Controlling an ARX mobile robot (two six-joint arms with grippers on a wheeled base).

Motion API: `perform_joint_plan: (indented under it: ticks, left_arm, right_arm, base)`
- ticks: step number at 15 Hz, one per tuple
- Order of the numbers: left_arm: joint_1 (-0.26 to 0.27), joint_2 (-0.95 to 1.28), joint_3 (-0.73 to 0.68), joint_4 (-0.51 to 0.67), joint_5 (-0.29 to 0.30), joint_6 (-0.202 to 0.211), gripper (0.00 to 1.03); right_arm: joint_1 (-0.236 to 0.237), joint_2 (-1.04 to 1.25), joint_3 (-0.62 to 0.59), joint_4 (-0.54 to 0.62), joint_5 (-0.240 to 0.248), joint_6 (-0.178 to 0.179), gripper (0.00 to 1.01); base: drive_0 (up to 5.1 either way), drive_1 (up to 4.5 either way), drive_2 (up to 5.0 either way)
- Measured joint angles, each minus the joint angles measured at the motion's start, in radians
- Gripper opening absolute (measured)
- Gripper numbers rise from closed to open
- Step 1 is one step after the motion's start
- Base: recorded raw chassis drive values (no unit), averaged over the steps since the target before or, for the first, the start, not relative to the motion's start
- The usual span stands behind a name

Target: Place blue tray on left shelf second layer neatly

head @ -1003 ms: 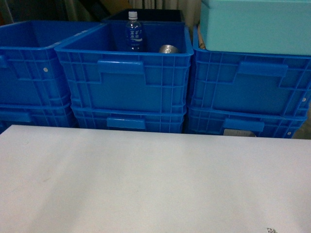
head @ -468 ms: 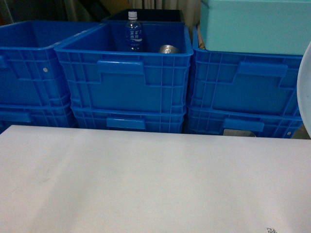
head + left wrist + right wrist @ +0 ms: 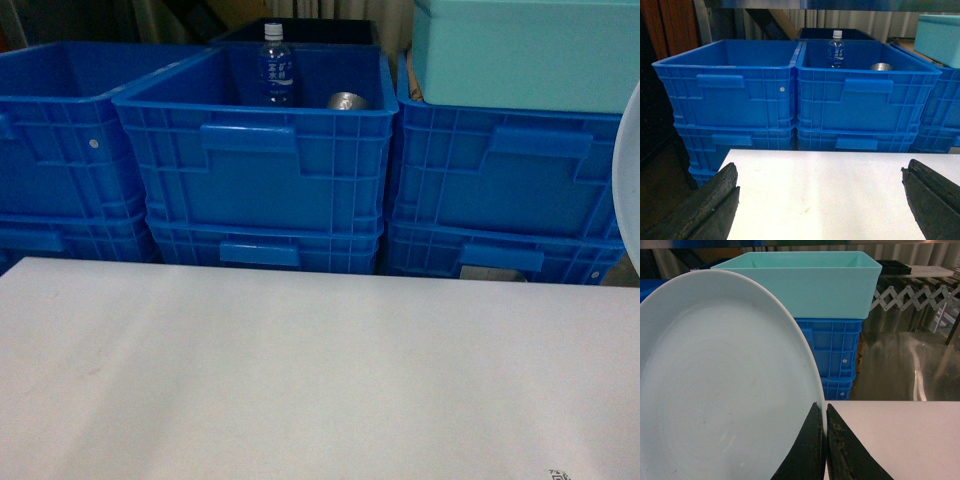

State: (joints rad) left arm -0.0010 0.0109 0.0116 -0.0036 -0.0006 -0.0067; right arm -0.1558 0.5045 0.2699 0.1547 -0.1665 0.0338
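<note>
The blue tray is a pale, smooth round dish that fills the left of the right wrist view, held up on edge. My right gripper is shut on its rim, one finger on each side. In the head view only a sliver of the blue tray shows at the right edge; the gripper itself is outside that view. My left gripper stands wide open above the white table, holding nothing. The left shelf second layer is out of view.
Stacked royal-blue ribbed crates line the far edge of the table. The middle crate holds a water bottle and a metal can. A turquoise box sits on the right crates. Shiny steel surfaces lie further right.
The tray's pale edge has come into the head view at the right edge; one second ago it was not there. The crates, table and bottle have not moved.
</note>
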Motion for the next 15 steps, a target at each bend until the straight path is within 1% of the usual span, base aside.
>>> perform_joint_plan:
  ticks: [7,15]
  left_arm:
    - [0.0,0.0,0.0,0.0,0.0,0.0,0.98]
    - [0.0,0.0,0.0,0.0,0.0,0.0,0.98]
  right_arm:
    - [0.0,0.0,0.0,0.0,0.0,0.0,0.02]
    - [0.005,0.003,0.0,0.0,-0.005,0.0,0.02]
  base:
    - [-0.1,-0.09,-0.1]
    - [3.0,-5.51,-2.6]
